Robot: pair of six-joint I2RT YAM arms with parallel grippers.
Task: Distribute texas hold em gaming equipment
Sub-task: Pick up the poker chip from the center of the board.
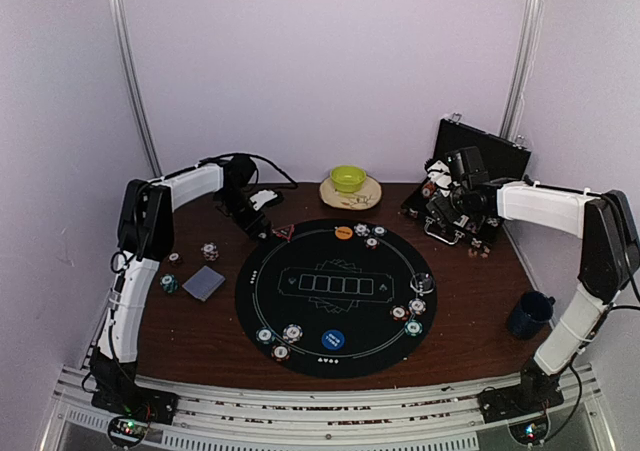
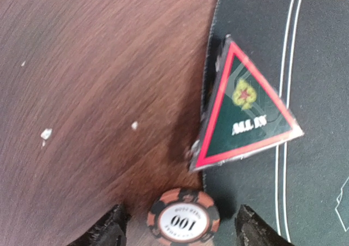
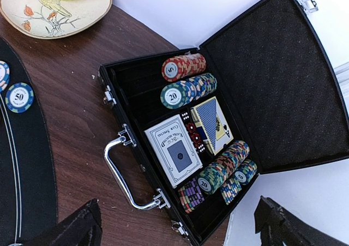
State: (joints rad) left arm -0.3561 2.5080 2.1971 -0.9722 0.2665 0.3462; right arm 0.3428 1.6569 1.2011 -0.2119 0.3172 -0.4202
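Top external view: I see the card deck (image 1: 204,282) lying on the wooden table (image 1: 185,336) left of the round black mat (image 1: 300,316). Loose chips sit near it and more ring the mat.
Left gripper (image 2: 181,234): it is at the mat's far-left edge. In the left wrist view the jaws are spread either side of a brown-orange 100 chip (image 2: 183,216), with a gap on each side, so nothing is pinched.
100 chip: flat at the mat's edge, mostly on the wood, just beside the red triangle marker (image 2: 242,112), whose corner overhangs that edge.
Mat: the blue disc (image 1: 333,340) is on the near side and the orange disc (image 1: 343,232) on the far side.
Right gripper (image 3: 180,231): the jaws are wide apart and empty, hovering by the open black case (image 3: 283,82) at the far right.
Case contents: rows of chips, two decks and red dice.
Step in hand: I judge it to be picking up the 100 chip to place it at a seat.
Next move: I'd pinch squarely across the chip's rim without nudging the triangle. A thin chip lying flat could slip out.
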